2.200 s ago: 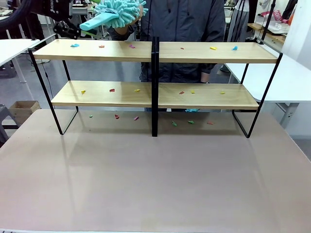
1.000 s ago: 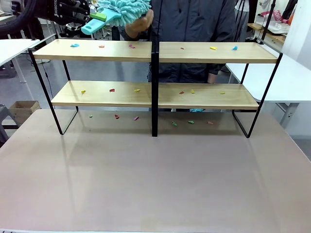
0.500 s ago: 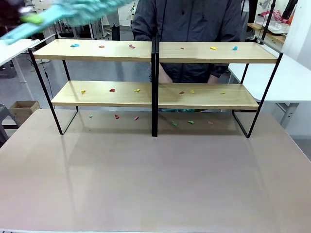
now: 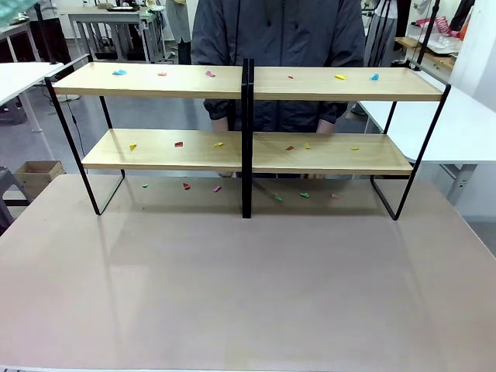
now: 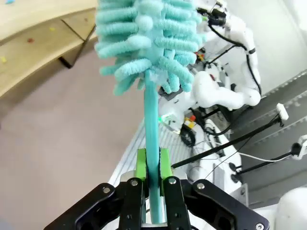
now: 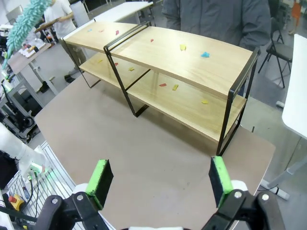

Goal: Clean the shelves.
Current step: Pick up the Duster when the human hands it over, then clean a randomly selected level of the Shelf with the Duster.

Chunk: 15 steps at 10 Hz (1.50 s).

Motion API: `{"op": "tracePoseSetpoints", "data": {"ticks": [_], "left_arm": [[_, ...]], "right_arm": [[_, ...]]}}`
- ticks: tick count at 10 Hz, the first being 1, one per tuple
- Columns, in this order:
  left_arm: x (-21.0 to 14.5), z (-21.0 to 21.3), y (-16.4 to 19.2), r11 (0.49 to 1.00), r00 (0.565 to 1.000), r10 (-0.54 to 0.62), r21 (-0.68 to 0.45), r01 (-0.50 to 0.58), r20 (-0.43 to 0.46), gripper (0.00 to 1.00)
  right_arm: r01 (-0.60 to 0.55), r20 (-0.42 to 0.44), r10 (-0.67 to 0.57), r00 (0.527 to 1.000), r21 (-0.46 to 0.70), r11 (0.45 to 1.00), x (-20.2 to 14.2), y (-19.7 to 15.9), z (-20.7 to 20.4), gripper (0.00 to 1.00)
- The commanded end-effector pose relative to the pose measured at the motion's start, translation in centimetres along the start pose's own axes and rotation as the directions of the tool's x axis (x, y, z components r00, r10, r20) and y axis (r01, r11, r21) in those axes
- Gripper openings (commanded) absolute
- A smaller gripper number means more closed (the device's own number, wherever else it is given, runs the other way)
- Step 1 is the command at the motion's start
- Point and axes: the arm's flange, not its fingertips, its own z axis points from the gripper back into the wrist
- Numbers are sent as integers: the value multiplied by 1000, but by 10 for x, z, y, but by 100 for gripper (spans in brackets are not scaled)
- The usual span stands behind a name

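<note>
One teal duster (image 5: 148, 38) up in the air, two-tier shelves (image 4: 186, 84) dotted with coloured scraps (image 4: 339, 77)!
Left tool (image 5: 153, 159) is clamped tight on the duster's thin handle, fluffy head well clear of the rack. Right tool (image 6: 160, 179) hangs with jaws spread wide, nothing between them. The shelves stand at the far side of the beige surface (image 4: 248, 294), a person (image 4: 279, 31) right behind them.

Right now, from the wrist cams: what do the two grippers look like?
On the left gripper, black linkage fingers with silver screws carry bright green pads. The right gripper has the same build: black fingers, rectangular green pads, silver screws. No markings legible.
</note>
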Motion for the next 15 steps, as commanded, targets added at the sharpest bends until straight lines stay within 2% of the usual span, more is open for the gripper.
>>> {"op": "tracePoseSetpoints", "data": {"ticks": [1, 3, 4, 5, 15], "left_arm": [[-27, 18, 3, 998, 999, -21, 56, 23, -43, 0], [-50, 38, -1, 984, 998, 48, 171, -55, 48, 0], [-51, 37, 3, 964, 983, 111, 225, -142, 146, 2], [-47, 41, 2, 993, 999, 31, 116, -33, 15, 2], [-47, 41, 2, 993, 999, 31, 116, -33, 15, 2]], "right_arm": [[-2, 4, 2, 1000, 7, 1000, 1, 0, 0, 100], [-2, 4, 2, 1000, 7, 1000, 1, 0, 0, 100], [-2, 4, 2, 1000, 7, 1000, 1, 0, 0, 100], [-2, 4, 2, 1000, 7, 1000, 1, 0, 0, 100], [-2, 4, 2, 1000, 7, 1000, 1, 0, 0, 100]]}}
